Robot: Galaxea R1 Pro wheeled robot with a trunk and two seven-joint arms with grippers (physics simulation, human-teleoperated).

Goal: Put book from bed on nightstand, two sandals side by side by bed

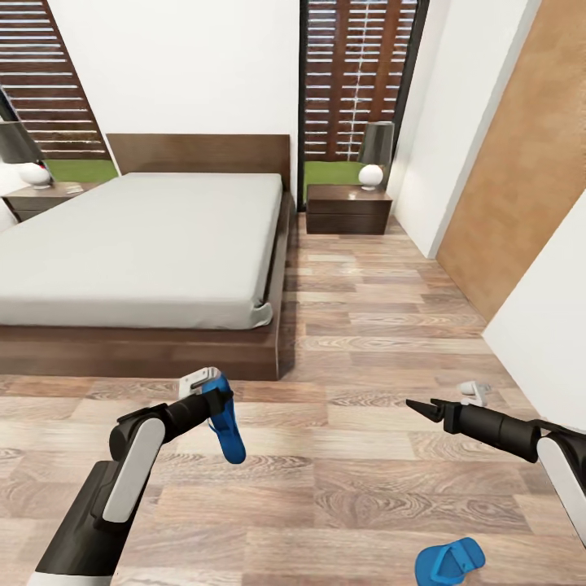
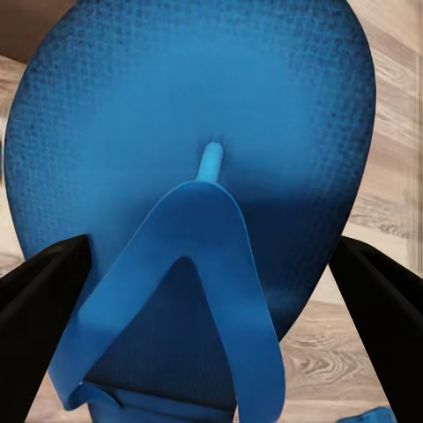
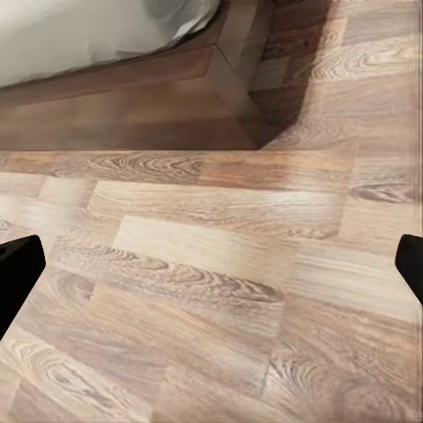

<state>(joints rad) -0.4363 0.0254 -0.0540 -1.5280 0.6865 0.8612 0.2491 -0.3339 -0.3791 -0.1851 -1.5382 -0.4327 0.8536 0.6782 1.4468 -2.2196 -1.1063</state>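
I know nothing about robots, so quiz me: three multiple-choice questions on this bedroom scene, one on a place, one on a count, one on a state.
1. Where is the loose sandal?
A. on the bed
B. on the floor
C. on a nightstand

2. How many blue sandals show?
A. one
B. two
C. three

3. What does the left end effector hold?
A. a sandal
B. a lamp
C. nothing

Answers:
1 B: the loose sandal lies on the wood floor, near the head view's lower edge.
2 B: that one plus the held sandal.
3 A: the left end effector is closed on it; its fingers flank the sole.
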